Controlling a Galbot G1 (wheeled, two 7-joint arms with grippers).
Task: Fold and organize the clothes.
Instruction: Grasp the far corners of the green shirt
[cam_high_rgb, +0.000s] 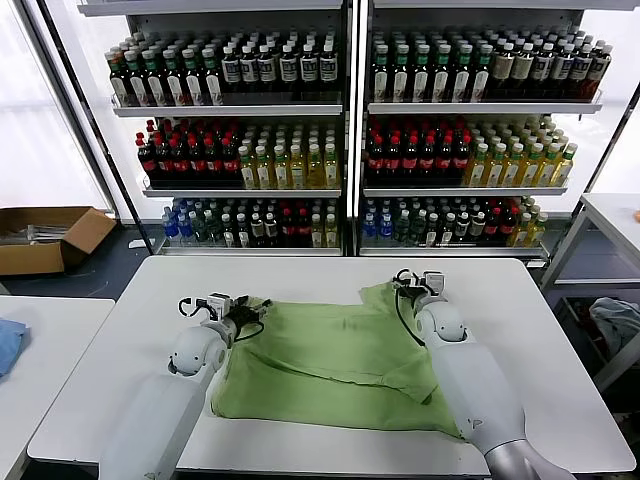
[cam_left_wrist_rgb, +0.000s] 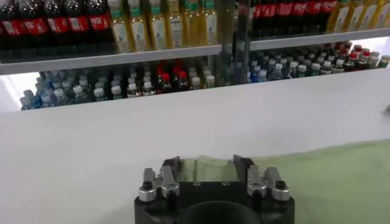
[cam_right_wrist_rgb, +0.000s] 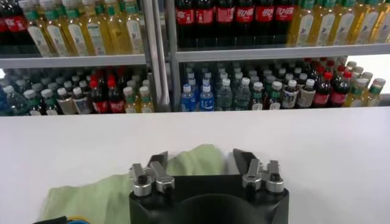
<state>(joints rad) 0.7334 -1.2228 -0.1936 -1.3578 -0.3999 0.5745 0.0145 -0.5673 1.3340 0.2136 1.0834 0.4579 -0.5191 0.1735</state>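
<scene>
The clothes are one light green shirt (cam_high_rgb: 330, 360), spread flat on the white table (cam_high_rgb: 530, 330) with its front edge near the table's front. My left gripper (cam_high_rgb: 250, 308) is at the shirt's far left corner. In the left wrist view, the left gripper (cam_left_wrist_rgb: 207, 164) has its fingers apart and a fold of green cloth (cam_left_wrist_rgb: 329, 176) between them. My right gripper (cam_high_rgb: 405, 285) is at the far right corner. Seen from the right wrist, the right gripper (cam_right_wrist_rgb: 202, 159) stands open around a raised bump of the shirt (cam_right_wrist_rgb: 91, 195).
Shelves of bottles (cam_high_rgb: 300, 150) stand behind the table. A cardboard box (cam_high_rgb: 45, 238) lies on the floor at the left. A blue cloth (cam_high_rgb: 8, 345) rests on a side table at the left, and another table (cam_high_rgb: 615, 215) stands at the right.
</scene>
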